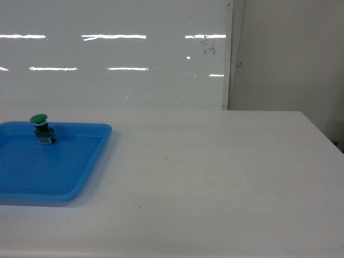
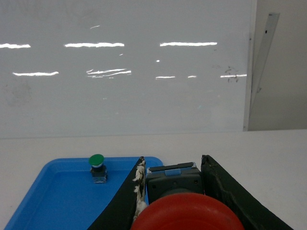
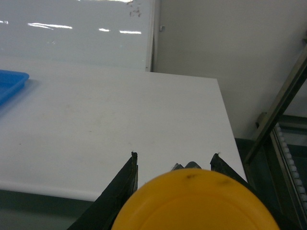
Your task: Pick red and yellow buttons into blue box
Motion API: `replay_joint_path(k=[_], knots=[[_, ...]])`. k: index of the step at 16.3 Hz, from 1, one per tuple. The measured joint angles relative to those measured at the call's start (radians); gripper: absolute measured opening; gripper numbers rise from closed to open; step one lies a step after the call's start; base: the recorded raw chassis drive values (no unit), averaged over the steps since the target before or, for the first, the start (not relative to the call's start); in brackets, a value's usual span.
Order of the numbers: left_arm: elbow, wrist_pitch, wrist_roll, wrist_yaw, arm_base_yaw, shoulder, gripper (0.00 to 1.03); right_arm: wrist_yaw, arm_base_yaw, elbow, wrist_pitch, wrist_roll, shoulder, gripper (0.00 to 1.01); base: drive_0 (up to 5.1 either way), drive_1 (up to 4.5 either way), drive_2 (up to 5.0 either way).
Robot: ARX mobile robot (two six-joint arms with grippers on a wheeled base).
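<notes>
In the left wrist view, my left gripper (image 2: 172, 160) is shut on the red button (image 2: 187, 213). Its grey block body sits between the two black fingers and its round red cap fills the bottom of the frame. The right wrist view shows my right gripper (image 3: 173, 155) shut on the yellow button (image 3: 194, 203), whose big yellow cap hides most of the body and the fingers' lower parts. This gripper hangs just off the near right edge of the white table (image 3: 120, 124). The blue tray is partly in view. Neither gripper shows in the head view.
A shallow blue tray (image 1: 80, 177) lies at the table's left with a green-capped button (image 1: 42, 129) standing at its back; both also show in the left wrist view, tray (image 2: 48, 201) and green-capped button (image 2: 97, 167). A white wall panel stands behind the table. The table's right edge drops off (image 3: 230, 143).
</notes>
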Motion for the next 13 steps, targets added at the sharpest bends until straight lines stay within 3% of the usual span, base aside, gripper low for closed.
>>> replay_joint_path(k=[9, 13], knots=[[0.0, 0.001, 0.0, 0.0, 0.0, 0.0, 0.3, 0.0, 0.0, 0.0, 0.001, 0.0, -0.004, 0.4, 5.0, -2.35, -2.3], [0.0, 0.002, 0.0, 0.0, 0.0, 0.0, 0.3, 0.0, 0.0, 0.0, 0.0, 0.0, -0.004, 0.4, 4.7, -3.83, -0.9]])
